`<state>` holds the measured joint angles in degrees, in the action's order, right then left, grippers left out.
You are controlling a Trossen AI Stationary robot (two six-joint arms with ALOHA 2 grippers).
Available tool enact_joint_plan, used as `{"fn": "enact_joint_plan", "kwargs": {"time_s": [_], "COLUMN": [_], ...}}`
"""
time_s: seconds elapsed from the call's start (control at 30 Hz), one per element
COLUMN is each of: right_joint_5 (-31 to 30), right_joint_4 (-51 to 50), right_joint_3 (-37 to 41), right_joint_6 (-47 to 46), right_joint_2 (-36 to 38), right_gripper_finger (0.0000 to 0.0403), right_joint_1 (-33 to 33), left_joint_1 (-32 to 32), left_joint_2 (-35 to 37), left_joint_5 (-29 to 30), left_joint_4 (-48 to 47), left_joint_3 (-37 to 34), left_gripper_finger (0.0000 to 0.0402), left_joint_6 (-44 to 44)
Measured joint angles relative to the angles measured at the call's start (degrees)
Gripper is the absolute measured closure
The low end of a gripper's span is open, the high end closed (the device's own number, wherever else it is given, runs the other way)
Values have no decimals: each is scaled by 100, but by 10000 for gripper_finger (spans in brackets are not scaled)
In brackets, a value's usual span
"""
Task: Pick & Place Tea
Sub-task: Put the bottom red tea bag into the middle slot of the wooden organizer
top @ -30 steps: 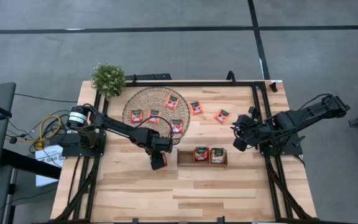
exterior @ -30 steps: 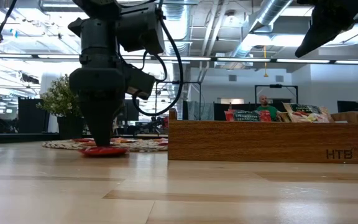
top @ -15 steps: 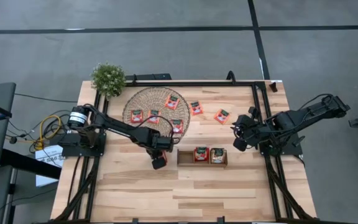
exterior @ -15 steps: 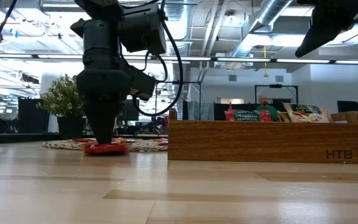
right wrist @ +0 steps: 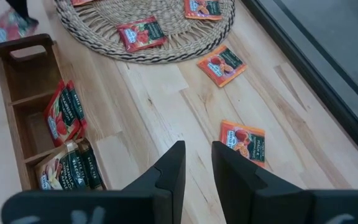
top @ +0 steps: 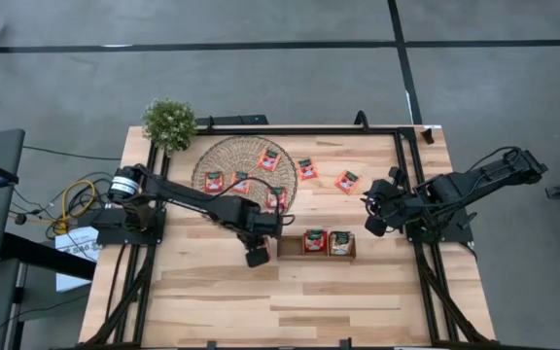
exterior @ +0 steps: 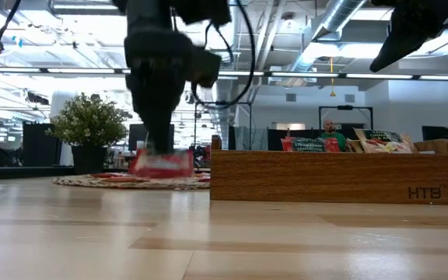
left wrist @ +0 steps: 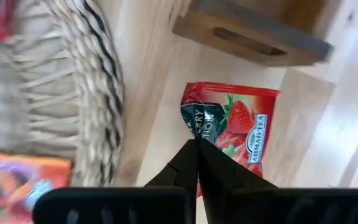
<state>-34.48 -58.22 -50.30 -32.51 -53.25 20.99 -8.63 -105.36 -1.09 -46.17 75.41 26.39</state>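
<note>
Presently, item one: a red strawberry tea sachet [left wrist: 232, 134], pinched at one edge between the pressed-together fingers of the left end effector [left wrist: 197, 144] and hanging clear of the worktop [top: 290, 301], just short of the near end of the wooden tray [exterior: 333, 177]. A second ago this sachet lay flat on the worktop under spread fingers; since then the fingers have closed on it and the arm has lifted and carried it toward the tray, so the pick looks done and the placing step is judged to come next. Item two: sachets already standing in the tray's two farther compartments [top: 326, 241], beyond the held sachet; the compartment nearest the end effector appears free. Item three: the round woven mat [top: 244, 167], to the side and behind the left end effector, carrying several more red sachets [top: 214, 181]. Item four: two loose sachets on bare worktop [right wrist: 243, 141] ahead of the right end effector [right wrist: 196, 163], which waits above the worktop's far side with its fingers slightly apart and holding nothing, unchanged over the last second. Item five: a small potted plant [top: 169, 122] at the corner behind the mat.
</note>
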Motion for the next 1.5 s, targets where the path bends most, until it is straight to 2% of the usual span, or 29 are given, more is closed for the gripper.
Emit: {"fn": "enact_joint_plan", "kwargs": {"time_s": [0.2, 0.3, 0.53, 0.73, 0.9, 1.1, 1.27, 1.5], "right_joint_5": [0, -2, -2, 42, 901, 1600, 2282, 3734], "right_joint_4": [0, 0, 8, 515, 1991, 3576, 3811, 4580], "right_joint_3": [0, 0, 0, 0, -3, -9, -9, -4], "right_joint_6": [2, 2, -4, -88, 677, 1349, 1414, 1451], "right_joint_2": [0, 0, 0, 0, -37, -340, -731, -1294], "right_gripper_finger": [332, 332, 332, 332, 332, 318, 268, 184], "right_joint_1": [0, -2, -2, -2, -94, -446, -951, -1417], "left_joint_1": [-163, -258, -349, -432, -456, -482, -572, -604], "left_joint_2": [15, 19, 33, 39, 37, 37, 37, 37], "left_joint_5": [608, 1113, 1727, 2210, 2506, 2861, 3056, 3404], "left_joint_4": [-1028, -1379, -1206, -912, -547, -125, 62, -33], "left_joint_3": [875, 1239, 1844, 2207, 2387, 2479, 2477, 2477], "left_gripper_finger": [402, 401, 401, 401, 401, 401, 401, 401], "left_joint_6": [-215, -285, -378, -947, -1245, -1580, -1678, -1676]}}
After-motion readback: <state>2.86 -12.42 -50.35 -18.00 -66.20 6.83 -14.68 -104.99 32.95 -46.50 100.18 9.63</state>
